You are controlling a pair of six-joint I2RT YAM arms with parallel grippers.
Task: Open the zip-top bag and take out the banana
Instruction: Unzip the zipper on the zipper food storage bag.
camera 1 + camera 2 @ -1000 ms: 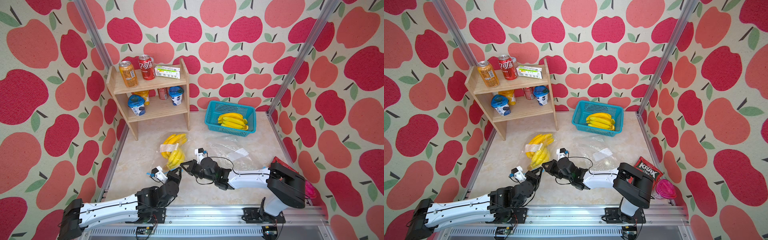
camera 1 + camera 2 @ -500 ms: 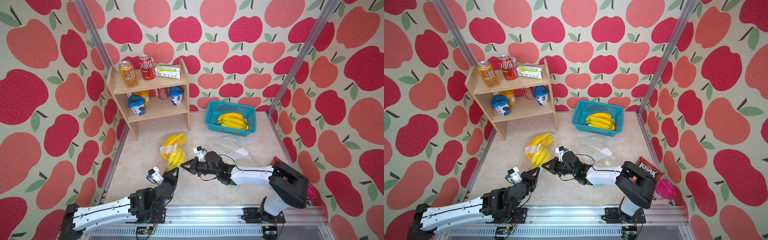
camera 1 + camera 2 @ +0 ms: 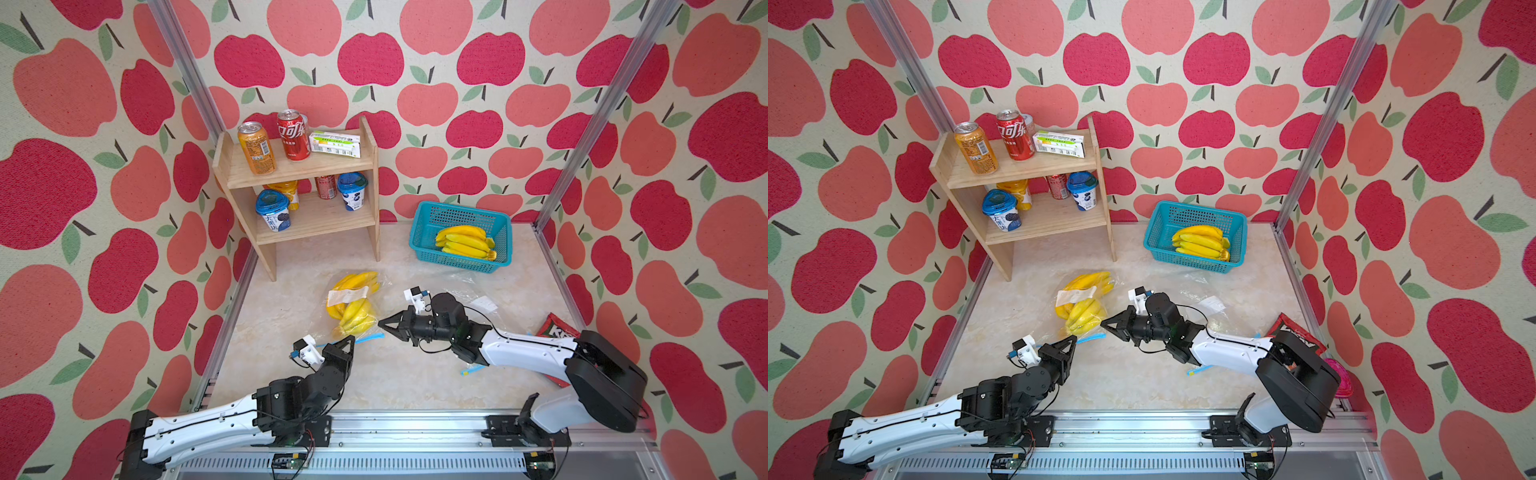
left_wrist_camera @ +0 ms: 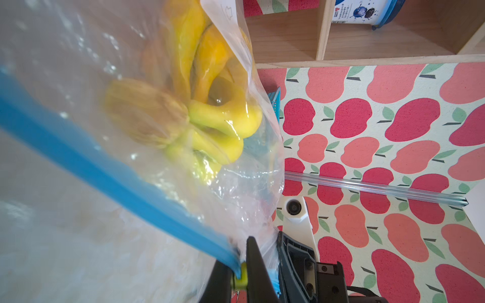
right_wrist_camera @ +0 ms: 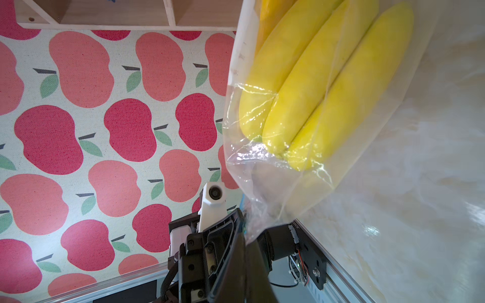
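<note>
- In both top views, the zip-top bag [image 3: 353,309] lies on the floor in front of the wooden shelf [image 3: 299,172]. Yellow bananas [image 3: 355,316] are inside it. Its white label [image 3: 348,296] is too small to read.
- The left gripper [image 3: 352,340] is pinched tight on the bag's blue zip strip [image 3: 370,338]. The right gripper [image 3: 381,324] is pinched tight on the bag's edge, just beside it.
- A blue basket [image 3: 420,245] by the back wall holds a loose bunch [image 3: 463,243] of the same fruit.
- The top shelf holds an orange can [image 3: 257,147], a red can [image 3: 293,135] with white Chinese letters, and a white-green box [image 3: 336,143]. A blue-lidded cup [image 3: 272,210] below has Chinese letters too.
- In a top view, a red snack pack [image 3: 1296,332] shows the white letters "KR". An empty clear bag [image 3: 1206,301] lies under the right arm.
- Only the left wrist view shows the brown stem end [image 4: 147,112] through the plastic. The blue strip runs right into the clamped fingers [image 4: 253,262].
- Only the right wrist view shows three smooth yellow fruits [image 5: 315,91] side by side. The bag's corner is squeezed in the fingers [image 5: 236,267].
</note>
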